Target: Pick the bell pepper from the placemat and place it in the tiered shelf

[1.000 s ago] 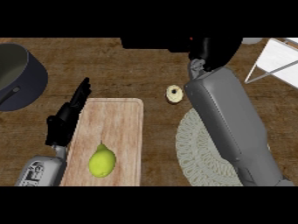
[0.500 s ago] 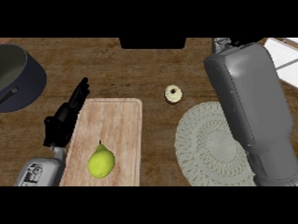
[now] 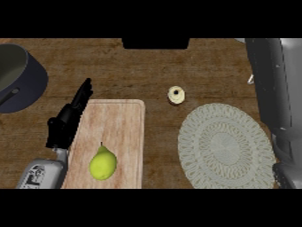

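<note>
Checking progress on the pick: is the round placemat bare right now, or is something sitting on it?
Bare. The placemat shows its full woven pattern with no bell pepper on it; only the right forearm overlaps its right edge.

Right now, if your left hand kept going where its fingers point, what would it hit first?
Probably nothing nearby. The left hand points up and slightly right, over bare counter, between the pot and the dark block. Height is hard to judge.
</note>
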Robot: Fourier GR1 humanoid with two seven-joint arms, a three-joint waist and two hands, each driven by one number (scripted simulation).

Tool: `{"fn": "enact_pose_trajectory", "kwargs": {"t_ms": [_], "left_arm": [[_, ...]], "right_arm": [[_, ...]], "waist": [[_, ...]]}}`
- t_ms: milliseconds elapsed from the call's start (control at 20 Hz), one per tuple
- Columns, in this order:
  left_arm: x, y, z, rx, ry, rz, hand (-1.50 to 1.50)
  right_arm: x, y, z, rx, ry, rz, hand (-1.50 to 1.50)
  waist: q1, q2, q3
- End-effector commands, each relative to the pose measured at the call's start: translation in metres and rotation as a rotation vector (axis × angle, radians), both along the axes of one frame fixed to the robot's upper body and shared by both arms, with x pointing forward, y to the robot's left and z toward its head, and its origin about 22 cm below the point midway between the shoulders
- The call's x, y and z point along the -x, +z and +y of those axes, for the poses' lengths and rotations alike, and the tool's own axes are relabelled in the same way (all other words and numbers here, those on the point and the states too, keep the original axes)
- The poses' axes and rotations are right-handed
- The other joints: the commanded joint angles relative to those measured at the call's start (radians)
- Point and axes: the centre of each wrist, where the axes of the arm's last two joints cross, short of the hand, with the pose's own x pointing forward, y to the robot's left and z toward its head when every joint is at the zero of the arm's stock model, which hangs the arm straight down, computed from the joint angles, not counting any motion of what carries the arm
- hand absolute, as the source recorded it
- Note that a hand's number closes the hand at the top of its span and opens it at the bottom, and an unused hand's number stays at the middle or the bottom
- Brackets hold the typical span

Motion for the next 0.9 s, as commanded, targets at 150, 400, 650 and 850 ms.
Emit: {"fn": "enact_pose_trajectory", "kwargs": {"t_ms": [150, 400, 650, 850], "left_arm": [[0.002, 0.001, -0.008, 0.010, 0.006, -0.002, 0.00], [-0.004, 0.018, -0.008, 0.006, 0.004, -0.002, 0.00], [0.006, -0.012, 0.007, 0.007, 0.000, -0.009, 0.00], [0.009, 0.007, 0.007, 0.009, -0.011, 0.005, 0.00]], "right_arm": [[0.006, 0.015, -0.039, -0.042, -0.147, -0.016, 1.50], [0.005, 0.040, -0.051, 0.009, -0.155, 0.020, 1.50], [-0.007, 0.028, -0.096, 0.097, -0.185, 0.044, 1.50], [-0.012, 0.018, -0.112, 0.105, -0.226, 0.076, 1.50]], "waist": [[-0.002, 0.000, 0.000], [0.003, 0.000, 0.000], [0.001, 0.003, 0.000], [0.006, 0.002, 0.000]]}}
